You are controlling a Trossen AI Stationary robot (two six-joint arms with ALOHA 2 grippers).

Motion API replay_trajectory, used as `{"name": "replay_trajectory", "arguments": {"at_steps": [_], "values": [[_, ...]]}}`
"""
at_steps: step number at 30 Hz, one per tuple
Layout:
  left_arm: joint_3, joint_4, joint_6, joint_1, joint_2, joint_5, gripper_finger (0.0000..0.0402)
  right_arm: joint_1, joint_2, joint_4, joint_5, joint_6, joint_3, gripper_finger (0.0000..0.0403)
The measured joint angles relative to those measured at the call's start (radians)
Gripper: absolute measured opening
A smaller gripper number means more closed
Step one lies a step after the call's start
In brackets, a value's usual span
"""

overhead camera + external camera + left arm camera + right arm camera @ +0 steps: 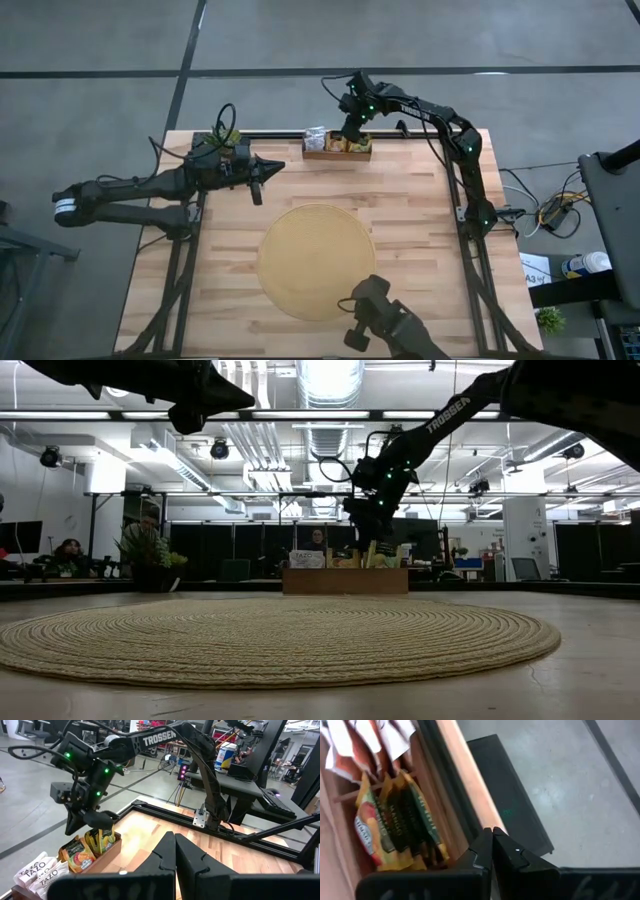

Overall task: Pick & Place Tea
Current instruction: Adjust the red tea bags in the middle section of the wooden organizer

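Tea sachets (340,146): I find them standing in the wooden tray (337,153), directly beneath my right gripper (352,128), fingers pressed together, empty. Left gripper (270,166): pressed together, hovering over bench (410,200), well aside.

The left arm reaches in from the table's left edge, stretched nearly level, its wrist pointing toward the right side of the table. The left gripper (258,190) hangs above the table's far-left part, its 2 fingers pressed together with nothing between them. The right arm rises from the table's right edge, bends at the elbow near the far-right corner and runs along the far edge. The right gripper (350,135) points downward at the far edge's middle, its 2 fingers closed and empty.
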Motion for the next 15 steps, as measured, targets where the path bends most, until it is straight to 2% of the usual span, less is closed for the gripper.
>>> {"name": "replay_trajectory", "arguments": {"at_steps": [15], "values": [[0.0, 0.0, 0.004, 0.0, 0.0, 0.0, 0.0, 0.002, 0.0, -0.009, -0.111, 0.0, -0.011, 0.0008]]}}
